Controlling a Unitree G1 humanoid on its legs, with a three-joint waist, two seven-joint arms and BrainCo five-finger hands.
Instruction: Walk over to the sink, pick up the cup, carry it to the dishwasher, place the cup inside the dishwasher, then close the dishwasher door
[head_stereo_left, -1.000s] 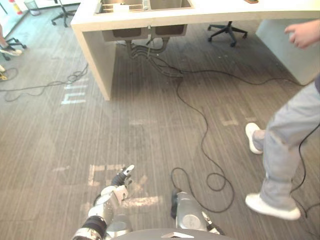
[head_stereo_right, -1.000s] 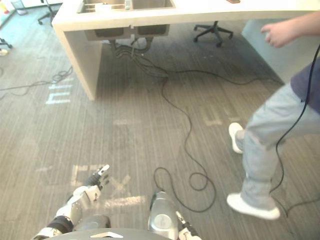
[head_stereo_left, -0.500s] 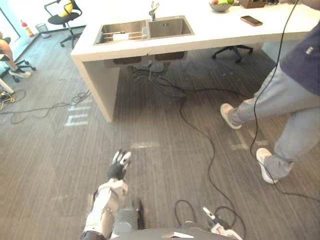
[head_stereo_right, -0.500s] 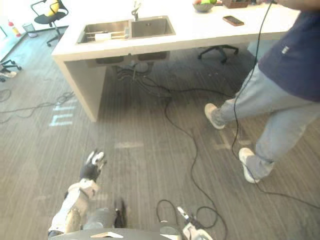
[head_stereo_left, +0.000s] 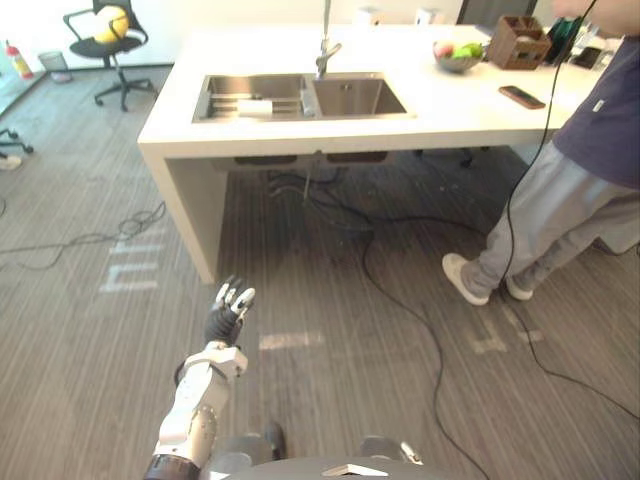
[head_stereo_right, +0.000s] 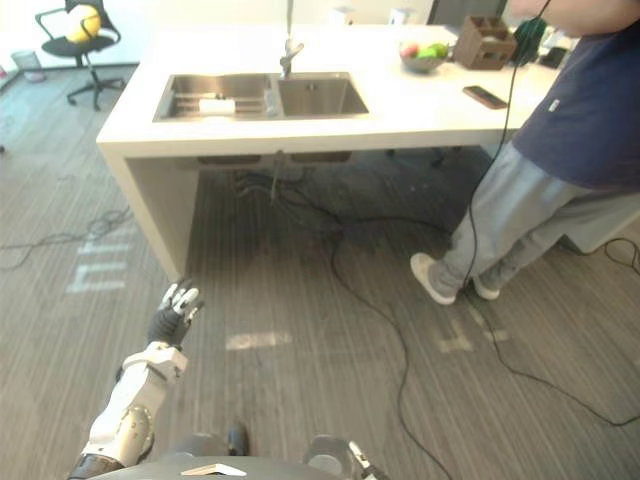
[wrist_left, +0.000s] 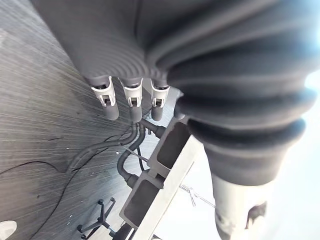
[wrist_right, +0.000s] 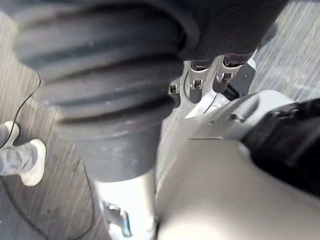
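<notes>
Left robot hand up over the floor, fingers straight and slightly spread, holding nothing. Right robot hand hanging, fingers relaxed, empty. Sink set in counter, well ahead of left robot hand. Pale item in the sink's left basin; cannot tell if cup. Person ahead-right of that hand, just beside counter.

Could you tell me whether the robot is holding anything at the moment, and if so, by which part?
Nothing is held: the left hand is out over the floor, fingers straight, and the right hand is empty, fingers relaxed.
</notes>
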